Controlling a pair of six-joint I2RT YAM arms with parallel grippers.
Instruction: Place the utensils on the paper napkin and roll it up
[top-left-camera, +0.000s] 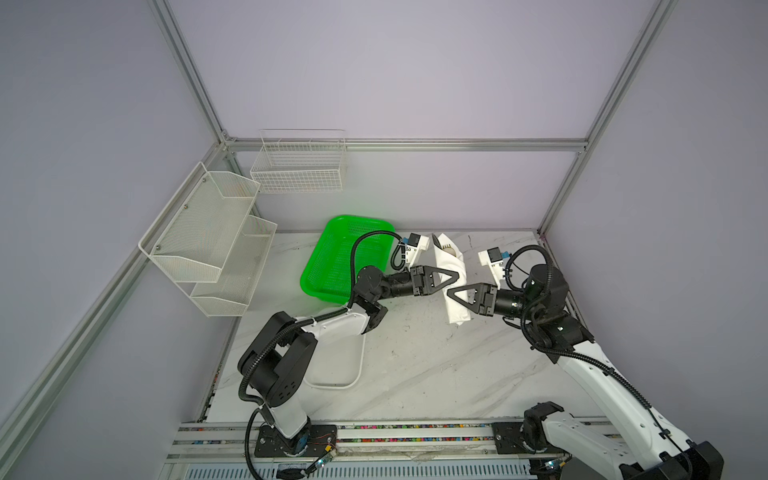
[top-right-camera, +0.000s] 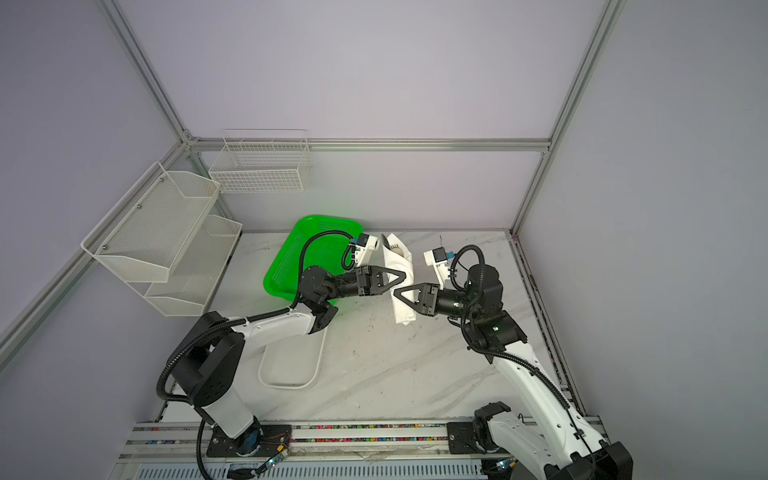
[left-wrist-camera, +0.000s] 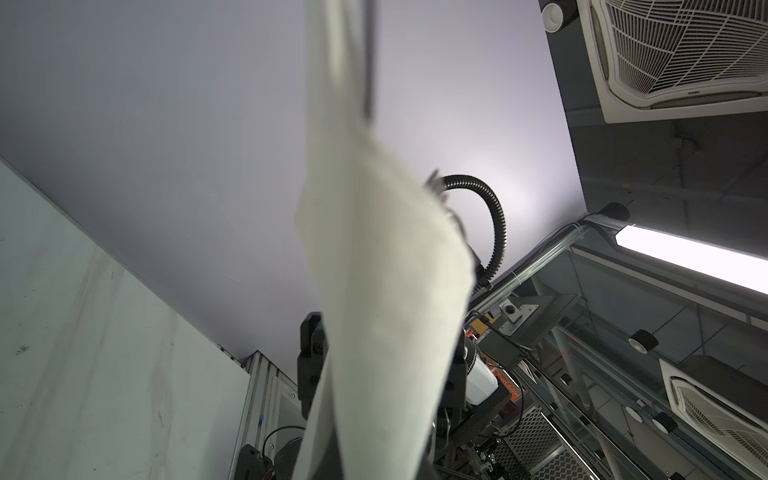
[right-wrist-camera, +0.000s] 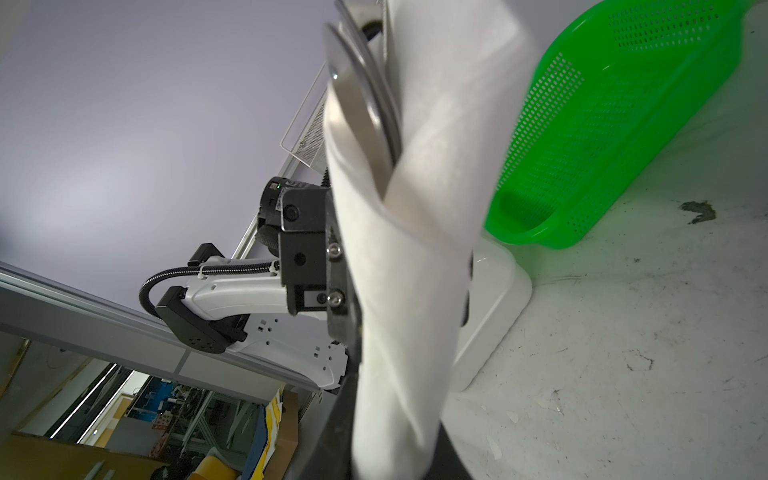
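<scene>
- Now we hold the rolled napkin above the table, left gripper clamped on it; we cannot tell whether the right gripper grips it
- The utensils poke from its open end; tilting or a loose pinch could spill them

A green basket sits beyond a white tray on the tabletop (wire racks hang left).

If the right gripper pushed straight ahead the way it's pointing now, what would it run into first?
The rolled paper napkin, which lies across the tips of the right gripper. Just past it the left gripper points back almost tip to tip, so it is likely next; depth is unclear.
</scene>
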